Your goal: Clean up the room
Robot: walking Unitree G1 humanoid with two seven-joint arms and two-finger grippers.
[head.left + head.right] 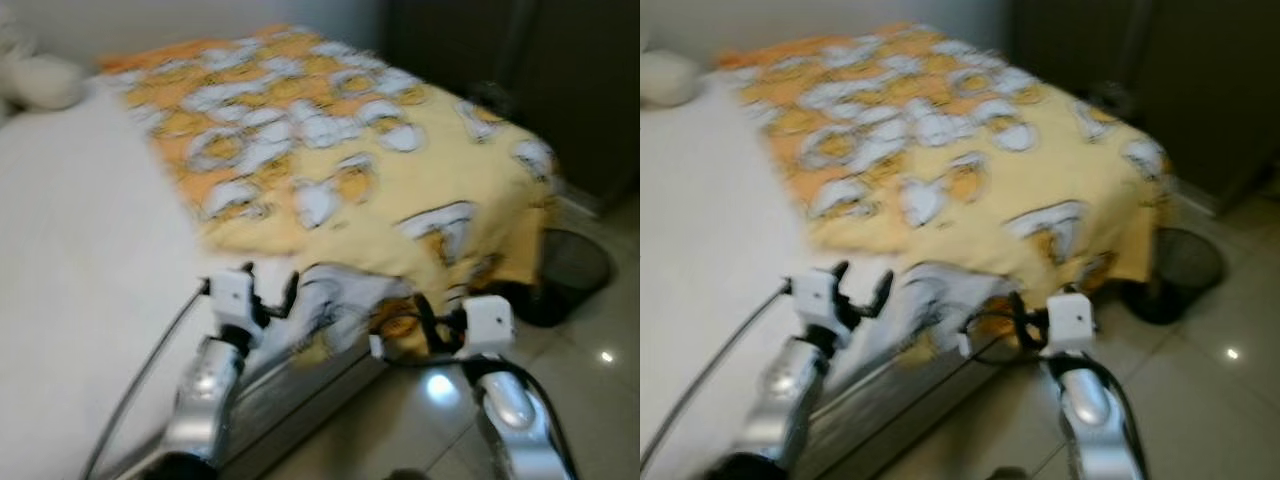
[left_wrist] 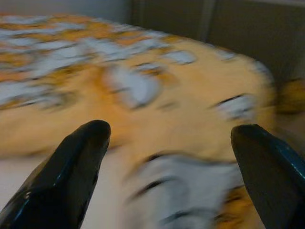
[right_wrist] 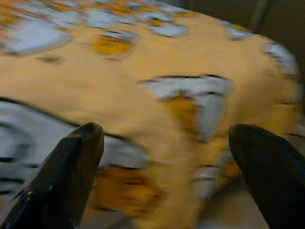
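A yellow and orange blanket (image 1: pixel 330 150) with white cartoon figures covers the far half of a bed and hangs over its corner. Its near edge droops over the bed's side. My left gripper (image 1: pixel 862 285) is open, held just before that drooping edge beside the white sheet (image 1: pixel 80 250). My right gripper (image 1: pixel 425 325) is open too, close to the hanging folds near the bed's corner. In the left wrist view the fingers (image 2: pixel 71 167) frame the blanket with nothing between them. The right wrist view has its fingers (image 3: pixel 66 167) spread before the hanging cloth. The views are blurred.
A black mesh wastebasket (image 1: pixel 570 270) stands on the pale tiled floor (image 1: pixel 590 400) right of the bed's corner. A dark wardrobe (image 1: pixel 520 70) rises behind it. A white pillow or soft toy (image 1: pixel 40 80) lies at the bed's far left. A cable runs along my left arm.
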